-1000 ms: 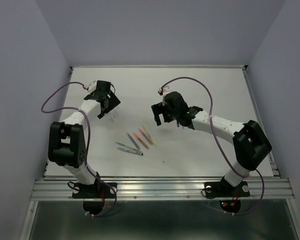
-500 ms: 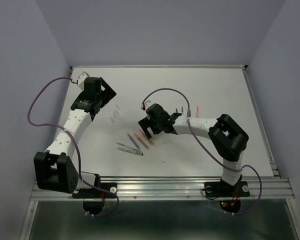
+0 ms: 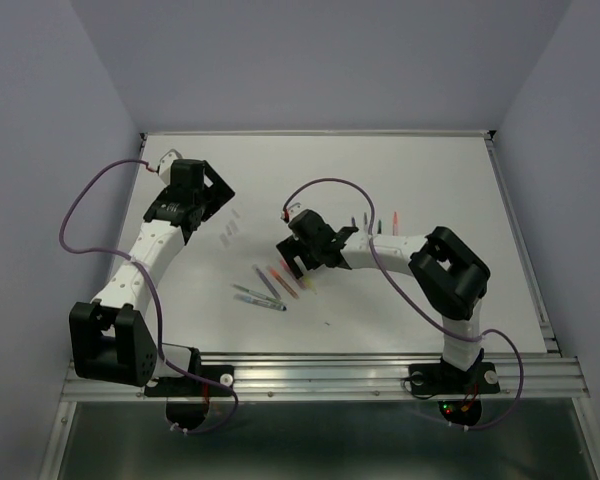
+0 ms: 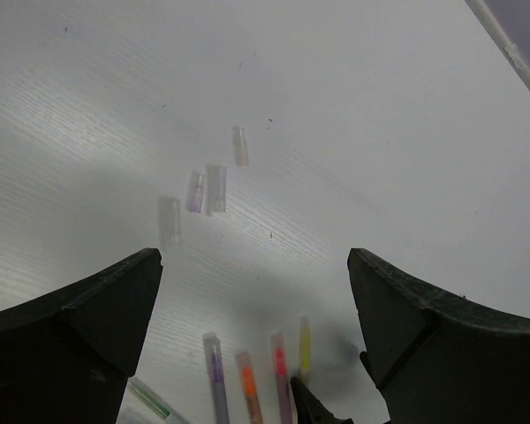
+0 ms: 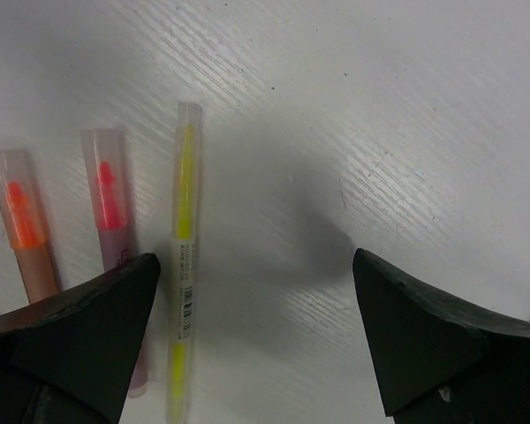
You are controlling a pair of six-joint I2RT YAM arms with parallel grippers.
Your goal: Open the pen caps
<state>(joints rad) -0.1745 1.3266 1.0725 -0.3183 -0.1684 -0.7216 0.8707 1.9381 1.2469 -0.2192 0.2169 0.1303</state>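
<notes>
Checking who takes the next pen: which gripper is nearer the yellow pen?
Right. The right gripper hovers just above the yellow pen, jaws open; the left gripper stands well away from it, toward the table's far-left side.

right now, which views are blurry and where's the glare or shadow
Left wrist view: soft focus, the small clear plastic caps look smeared, and a bright sheen crosses the white table. Right wrist view: sharpest, the thin yellow pen shows its barcode, with a shadow beside it. Top external view: even light, but the coloured pens are tiny.
</notes>
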